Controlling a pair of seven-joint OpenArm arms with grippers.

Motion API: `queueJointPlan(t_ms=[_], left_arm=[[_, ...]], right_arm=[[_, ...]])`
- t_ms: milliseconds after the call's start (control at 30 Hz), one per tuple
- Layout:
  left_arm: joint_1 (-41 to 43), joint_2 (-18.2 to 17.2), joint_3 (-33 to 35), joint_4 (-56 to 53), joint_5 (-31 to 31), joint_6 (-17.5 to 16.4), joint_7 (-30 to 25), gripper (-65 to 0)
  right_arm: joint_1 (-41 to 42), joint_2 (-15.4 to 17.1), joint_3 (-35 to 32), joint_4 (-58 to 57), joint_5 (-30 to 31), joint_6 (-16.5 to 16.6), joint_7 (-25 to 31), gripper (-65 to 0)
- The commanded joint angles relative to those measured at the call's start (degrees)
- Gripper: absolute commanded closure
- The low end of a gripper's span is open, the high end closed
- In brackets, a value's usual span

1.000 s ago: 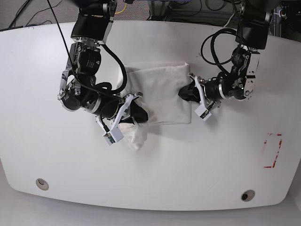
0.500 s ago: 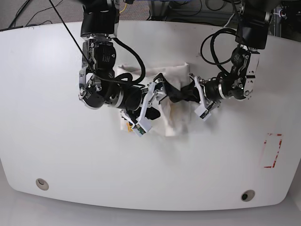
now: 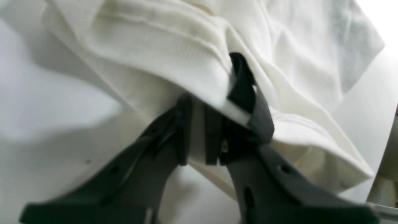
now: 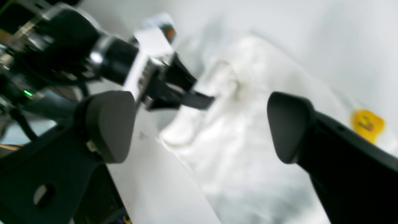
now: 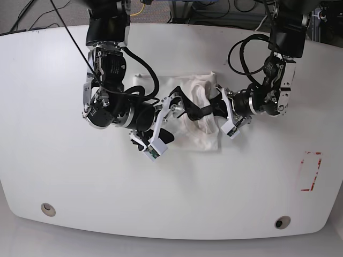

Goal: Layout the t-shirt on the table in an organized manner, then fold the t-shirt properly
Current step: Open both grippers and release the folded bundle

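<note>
The t-shirt [image 5: 201, 115] lies bunched and partly folded near the middle of the white table [image 5: 64, 176], between the two arms, with its right edge reaching toward the left arm's wrist. In the base view the left gripper [image 5: 214, 106] comes in from that view's right and its dark fingers are closed on a fold of the cloth at the shirt's edge. The left wrist view shows this up close: the left gripper [image 3: 214, 124] has its two black fingers [image 3: 248, 102] drawn close together with a thick, layered hem of the white t-shirt [image 3: 174, 49] pinched between them, the fabric rising in ridged folds above the grip. The right gripper [image 5: 170, 115] sits at the shirt's other side in the base view, over the cloth. In the right wrist view the right gripper [image 4: 202, 124] stands with its jaws spread wide, and its rounded black fingertips [image 4: 287, 124] hold nothing; the rumpled t-shirt [image 4: 242, 149] lies on the table beyond the gap, with a small yellow patch of print [image 4: 367, 124] showing near one finger. That same view, though blurred, shows the left gripper's dark tip gripping the far edge of the cloth.
</note>
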Motion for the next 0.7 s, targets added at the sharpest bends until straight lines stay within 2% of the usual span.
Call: queueJointPlan(t_ms=[0,167,467,667], left_arm=[[-0.7,-0.7,-2.2,3.2,1.0,0.7,0.8,-7.4],[-0.7,-0.7,-6.0,7.8,1.0,0.7,0.8,-7.8],[-0.8,-0.6,-15.0,19.4,1.0,0.7,0.8,-8.1],[-1.8,0.9,-25.6,26.2,0.2,0.8,0.6,-8.2]], right_arm=[[1.3,2.1,-0.1,1.0,1.2,0.4,1.1,-65.0],[1.9,5.4,0.0,1.0,1.2,0.8,1.1,-65.0],[2.3,9.0,4.8,1.0,1.2,1.5,1.1,-65.0],[4.4,9.7,6.3,0.4,0.9,3.8,1.1,-65.0]])
